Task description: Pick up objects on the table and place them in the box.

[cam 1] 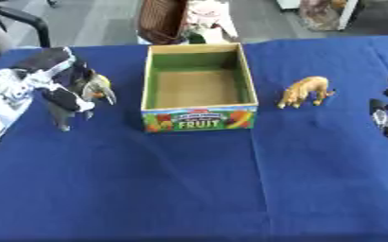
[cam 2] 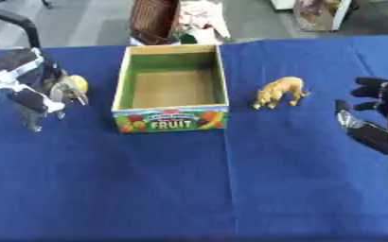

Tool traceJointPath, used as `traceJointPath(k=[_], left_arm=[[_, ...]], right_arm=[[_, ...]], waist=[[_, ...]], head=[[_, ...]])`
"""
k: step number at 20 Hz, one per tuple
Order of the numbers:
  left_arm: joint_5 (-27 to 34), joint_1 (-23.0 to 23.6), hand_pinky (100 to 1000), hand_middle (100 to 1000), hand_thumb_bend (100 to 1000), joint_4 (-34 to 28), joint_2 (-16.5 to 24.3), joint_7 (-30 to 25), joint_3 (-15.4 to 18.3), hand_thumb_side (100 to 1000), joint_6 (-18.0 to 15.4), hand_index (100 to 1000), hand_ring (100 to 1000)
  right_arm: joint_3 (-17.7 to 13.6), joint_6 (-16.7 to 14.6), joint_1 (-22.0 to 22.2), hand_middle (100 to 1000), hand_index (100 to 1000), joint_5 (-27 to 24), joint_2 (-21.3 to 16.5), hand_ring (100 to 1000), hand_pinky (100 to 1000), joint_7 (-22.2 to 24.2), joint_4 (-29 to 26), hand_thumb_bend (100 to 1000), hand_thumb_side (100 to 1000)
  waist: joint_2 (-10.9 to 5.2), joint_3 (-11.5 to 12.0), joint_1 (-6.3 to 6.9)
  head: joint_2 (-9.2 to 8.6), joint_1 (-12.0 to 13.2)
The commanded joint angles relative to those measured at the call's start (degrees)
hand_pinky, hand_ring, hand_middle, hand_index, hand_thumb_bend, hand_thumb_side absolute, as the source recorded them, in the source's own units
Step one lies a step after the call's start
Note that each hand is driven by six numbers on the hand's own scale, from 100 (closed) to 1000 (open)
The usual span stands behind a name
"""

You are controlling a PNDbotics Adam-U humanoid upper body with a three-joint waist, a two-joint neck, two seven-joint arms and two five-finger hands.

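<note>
An open wooden box [cam 1: 200,119] with green inner walls and a "FRUIT" label stands at the middle of the blue table, with nothing inside. A golden-tan toy animal [cam 1: 306,91] stands on the cloth just right of the box. At the left, my left hand [cam 1: 65,92] hovers beside the box's left wall, fingers curled round a grey toy elephant, with a small yellow object [cam 2: 77,83] partly hidden behind it. My right hand [cam 2: 373,120] shows at the right edge, open and holding nothing, a short way right of the toy animal.
The blue cloth [cam 1: 189,189] covers the whole table. Beyond the far edge are a brown wicker basket [cam 1: 160,19] and a pale stuffed shape [cam 1: 210,16]. A dark chair arm [cam 1: 28,21] is at the top left.
</note>
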Motion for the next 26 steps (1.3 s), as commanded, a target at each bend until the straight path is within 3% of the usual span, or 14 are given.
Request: traceJointPath(k=[1, 4, 10, 18, 26], left_arm=[[-0.4, -1.1, 319, 100, 253, -1.2, 2.7, -0.4, 1.2, 213, 0.0, 324, 100], [-0.9, -1.9, 335, 100, 268, -2.0, 3.0, 0.0, 1.4, 218, -0.5, 329, 106], [-5.9, -10.1, 337, 100, 303, -3.2, -0.4, -1.4, 0.2, 209, -1.5, 327, 103], [-12.2, -21.1, 343, 100, 311, 5.7, -10.3, -2.9, -2.5, 204, -3.5, 328, 105], [-17.8, -23.3, 364, 100, 322, 13.2, -16.8, -1.9, -4.0, 202, -6.6, 347, 130]], right_arm=[[-0.4, -0.2, -0.7, 593, 778, 0.3, -1.1, 738, 620, 0.0, -0.5, 252, 103], [-0.1, -0.2, -0.6, 593, 777, 0.3, -1.0, 738, 619, 0.2, -0.4, 253, 103], [0.2, -0.3, -0.4, 593, 777, 0.3, -0.8, 738, 619, 0.6, -0.2, 254, 103], [0.5, -0.5, -1.1, 593, 777, 0.2, -0.3, 738, 619, 1.0, -0.3, 258, 103], [0.9, -0.6, -1.6, 592, 777, 0.0, 0.4, 738, 619, 1.5, -0.3, 260, 105]], waist=[[-0.97, 0.1, -0.05], [-1.41, -0.5, 0.11], [-1.72, -1.0, 0.08], [-0.99, -2.0, -0.35], [-0.33, -3.7, -0.31]], head=[[0.19, -0.1], [0.35, 0.1], [0.18, 0.0], [-0.48, 0.6], [-0.96, 1.5]])
